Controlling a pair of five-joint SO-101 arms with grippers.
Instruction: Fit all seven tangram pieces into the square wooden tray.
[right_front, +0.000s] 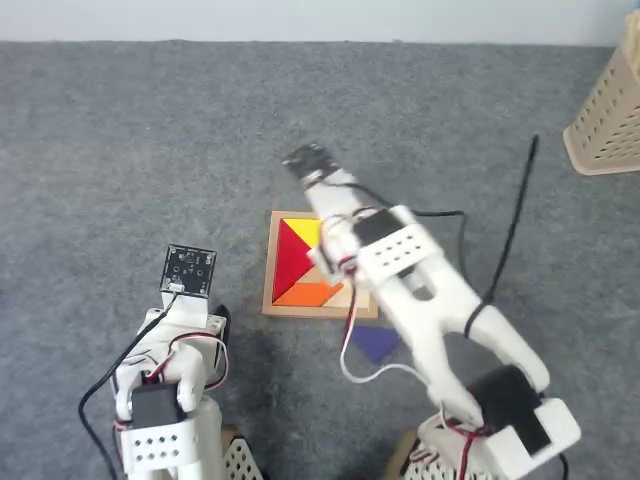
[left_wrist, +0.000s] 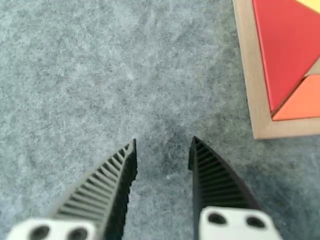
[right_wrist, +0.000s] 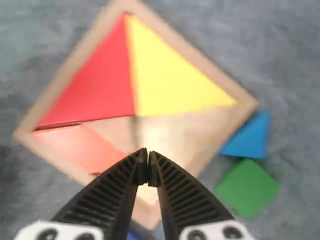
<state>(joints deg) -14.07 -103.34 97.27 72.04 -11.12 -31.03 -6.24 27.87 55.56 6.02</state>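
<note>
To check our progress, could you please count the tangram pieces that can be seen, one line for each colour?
red: 1
yellow: 1
orange: 1
blue: 1
green: 1
purple: 1
tan: 1
Total: 7 pieces visible

- Rough, fuzzy grey cloth, like felt or low carpet, over the whole table (right_front: 150, 130).
- Pale bare wood for the tray (left_wrist: 254, 75), smooth and matt, with faint grain.
- Smooth painted finish on the red piece (right_wrist: 100, 85), yellow piece (right_wrist: 165, 80) and orange piece (right_wrist: 75, 147), matt to lightly satin.
- Same flat painted look on the blue piece (right_wrist: 250, 137) and green piece (right_wrist: 247, 187).
- Matt black plastic with ribbed inner faces on the left gripper (left_wrist: 164, 142) and right gripper (right_wrist: 148, 152), with white plastic at the base.
- Smooth white plastic arm shells (right_front: 440, 300), slightly glossy.
- Beige perforated basket (right_front: 610, 110), seemingly plastic.
</note>
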